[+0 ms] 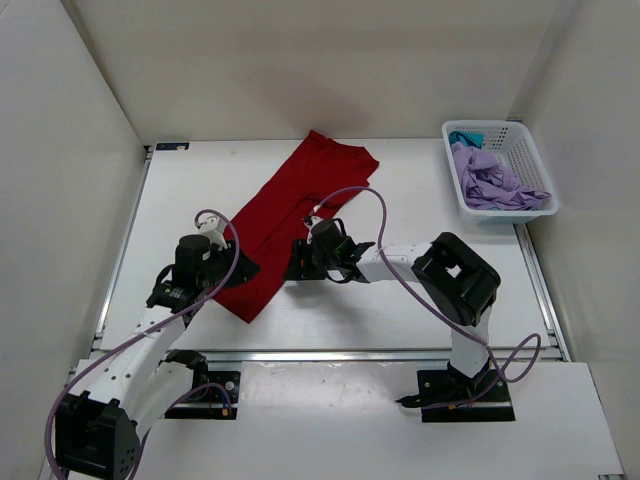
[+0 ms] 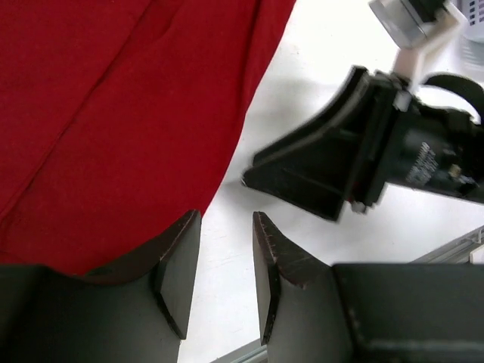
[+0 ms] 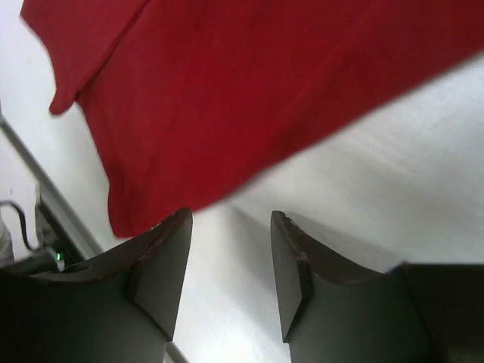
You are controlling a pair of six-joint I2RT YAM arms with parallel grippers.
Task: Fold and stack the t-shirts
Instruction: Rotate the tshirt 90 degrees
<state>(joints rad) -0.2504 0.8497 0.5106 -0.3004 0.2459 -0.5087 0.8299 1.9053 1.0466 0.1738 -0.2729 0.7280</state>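
Observation:
The dark red t-shirt [image 1: 295, 205] lies as a long folded strip, running diagonally from the back middle of the table to the front left. My left gripper [image 1: 243, 270] sits at the strip's near end, by its left edge. In the left wrist view it [image 2: 225, 215] is open over bare table, with the red shirt [image 2: 121, 121] just to its left. My right gripper [image 1: 296, 262] faces it from the right, just off the shirt's edge. It [image 3: 231, 214] is open with nothing between its fingers, and the red cloth [image 3: 249, 83] lies just ahead. The lavender t-shirt [image 1: 495, 180] and the teal t-shirt [image 1: 465, 137] lie bunched in the basket.
A white lattice basket [image 1: 530, 155] stands at the back right corner of the table [image 1: 400, 320]. The right arm's gripper [image 2: 333, 166] shows close ahead in the left wrist view. White walls enclose the table on three sides.

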